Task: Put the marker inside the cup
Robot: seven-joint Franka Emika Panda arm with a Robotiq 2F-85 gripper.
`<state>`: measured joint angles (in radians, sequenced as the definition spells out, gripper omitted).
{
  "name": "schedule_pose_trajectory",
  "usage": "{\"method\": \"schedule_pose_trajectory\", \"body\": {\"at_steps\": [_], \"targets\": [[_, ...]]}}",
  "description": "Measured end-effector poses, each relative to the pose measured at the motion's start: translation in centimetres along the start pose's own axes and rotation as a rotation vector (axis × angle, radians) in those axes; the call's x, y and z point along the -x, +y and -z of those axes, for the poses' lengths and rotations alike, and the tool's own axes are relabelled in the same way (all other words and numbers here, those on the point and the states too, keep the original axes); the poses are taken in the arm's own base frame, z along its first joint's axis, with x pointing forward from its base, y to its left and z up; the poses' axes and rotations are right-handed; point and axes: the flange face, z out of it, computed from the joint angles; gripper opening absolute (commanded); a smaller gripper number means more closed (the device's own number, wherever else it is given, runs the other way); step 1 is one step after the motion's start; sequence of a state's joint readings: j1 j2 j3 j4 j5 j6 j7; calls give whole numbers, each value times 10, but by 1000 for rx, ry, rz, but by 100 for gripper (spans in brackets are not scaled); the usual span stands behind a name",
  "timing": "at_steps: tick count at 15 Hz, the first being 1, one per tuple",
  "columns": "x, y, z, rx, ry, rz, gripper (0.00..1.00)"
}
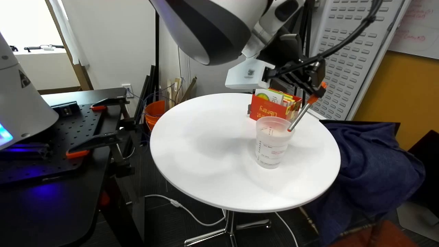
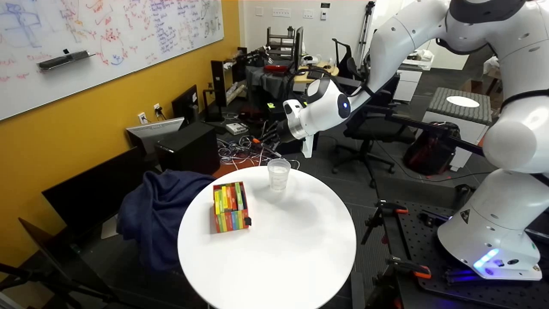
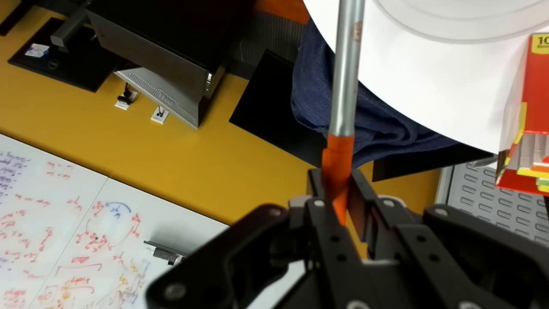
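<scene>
Fingers: pinching the marker by its orange part.
Marker's axis: slanted down and away from the fingers, silver shaft leading; not upright.
Cup: upright on the desk, lower than the fingers, roughly where the marker points.
Marker's tip: overlaps the cup's rim in an exterior view; over the opening or outside, I cannot tell.
Coming move: probably centre the tip, steepen, then release.
</scene>
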<state>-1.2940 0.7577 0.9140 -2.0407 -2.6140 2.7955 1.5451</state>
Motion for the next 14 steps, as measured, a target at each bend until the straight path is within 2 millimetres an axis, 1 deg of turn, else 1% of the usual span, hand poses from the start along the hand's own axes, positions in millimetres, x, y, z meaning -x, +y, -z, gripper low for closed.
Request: {"method": "schedule_pose_trajectory", "body": {"at_steps": [4, 6, 9, 14], "targets": [[-11, 1, 14, 0, 42, 14, 4], [-12, 0, 20, -15, 56, 26, 4], [-6, -5, 23, -43, 61, 43, 4], [9, -15, 20, -91, 59, 79, 4]]}}
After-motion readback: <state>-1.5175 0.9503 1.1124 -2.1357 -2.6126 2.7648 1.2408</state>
